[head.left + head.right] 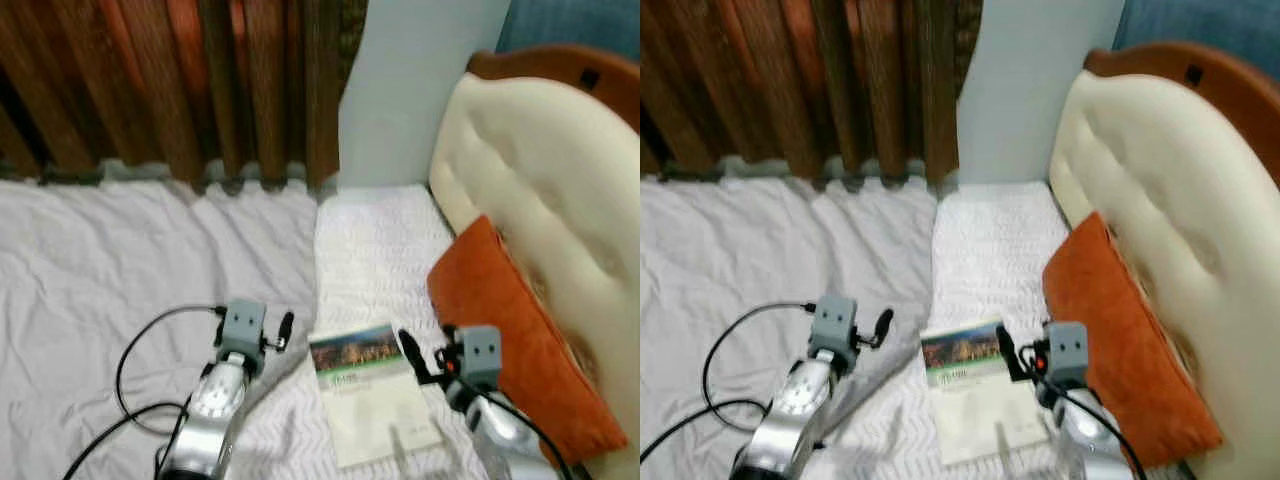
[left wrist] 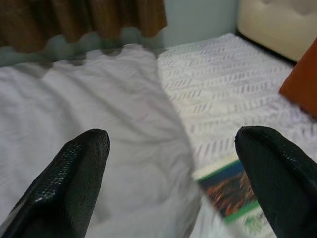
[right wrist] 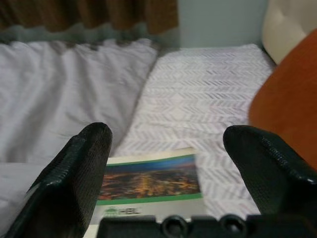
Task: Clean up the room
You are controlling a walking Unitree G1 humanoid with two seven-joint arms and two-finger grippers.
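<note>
Reaching toward the booklet [image 1: 372, 400] lying flat on the bed [image 1: 120, 260], the right pincer [image 3: 166, 163] hovers wide open, holding nothing. Left pincer [image 2: 173, 168] too. Next, I think: lower and pinch it.

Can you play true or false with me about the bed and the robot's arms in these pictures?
1. A booklet lies on the bed between the two arms. True.
2. The orange cushion lies flat in the middle of the bed. False: it leans against the cream headboard at the bed's right side.
3. The right tool is open, with the booklet ahead between its fingers. True.
4. The left tool is shut tight on the booklet. False: it is open and holds nothing.
5. The curtains behind the bed are bright blue. False: they are brown and reddish.
6. A rumpled white sheet covers the bed's left part. True.
</note>
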